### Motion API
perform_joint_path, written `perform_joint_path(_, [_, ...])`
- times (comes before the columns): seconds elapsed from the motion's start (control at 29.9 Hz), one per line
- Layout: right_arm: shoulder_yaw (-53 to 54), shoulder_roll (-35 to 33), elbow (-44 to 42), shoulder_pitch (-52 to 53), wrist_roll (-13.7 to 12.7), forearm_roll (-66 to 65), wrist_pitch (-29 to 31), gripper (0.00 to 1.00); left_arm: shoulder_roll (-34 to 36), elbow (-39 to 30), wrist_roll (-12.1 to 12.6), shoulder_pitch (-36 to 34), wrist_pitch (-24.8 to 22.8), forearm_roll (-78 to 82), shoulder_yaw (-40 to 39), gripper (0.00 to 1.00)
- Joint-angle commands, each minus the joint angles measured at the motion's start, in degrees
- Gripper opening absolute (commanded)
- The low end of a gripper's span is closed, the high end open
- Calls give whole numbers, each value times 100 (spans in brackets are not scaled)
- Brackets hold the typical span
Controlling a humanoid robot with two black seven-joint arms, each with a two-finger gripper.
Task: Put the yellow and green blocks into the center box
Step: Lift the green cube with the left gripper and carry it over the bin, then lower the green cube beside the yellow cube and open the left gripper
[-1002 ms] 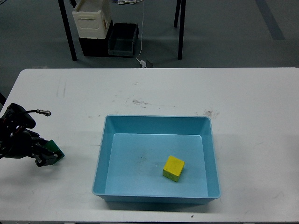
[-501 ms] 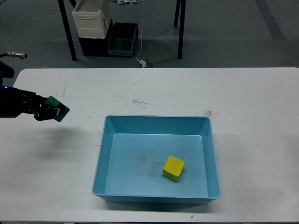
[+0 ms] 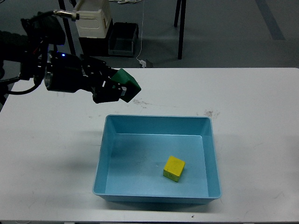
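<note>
Head view, left arm: black, bulky and jointed, reaching in from the upper left with loose cables along it and a small blue light on its housing.
Head view, left gripper (image 3: pixel 117 89): jaws clenched on the green block (image 3: pixel 129 86), held in the air above the bench, just beyond the far left corner of the blue tray.
Green block: dark green cube with flat matte faces, tilted in the grasp, one corner pointing toward the tray.
Yellow block (image 3: pixel 174 168): bright yellow cube with crisp edges, lying on the tray floor, right of middle and toward the near wall, turned a little askew.
Blue tray (image 3: pixel 102 150): light blue smooth plastic, shallow and rectangular, with sloped walls and a rounded rim; it stands on the near half of the bench.
Bench (image 3: pixel 252 107): white flat top with rounded corners, marked by dark scuffs and smudges near the tray's far side.
Floor behind: grey; a cream-white container (image 3: pixel 93 18) sits on a dark bin (image 3: pixel 122 39) between black legs.
Right gripper: out of sight.
</note>
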Motion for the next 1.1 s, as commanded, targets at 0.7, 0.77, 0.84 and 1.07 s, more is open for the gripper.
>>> perform_joint_path(0.7, [53,8,130,0,0,307,-44,99,-1848,881,2,-274,1,1553,2076,98])
perform_joint_path(0.77, [53,8,148,0,0,386,-35,99,-1848,890,2,-213,1,1553,2076,99])
perform_joint_path(0.84, [53,8,148,0,-9,395,-35,99,-1848,890,2,-125,1,1544,2041,100])
perform_joint_path(1.07, [27,0,174,-26,-9,395,-26,100,-1611,908,2,156,1,-393,410,100])
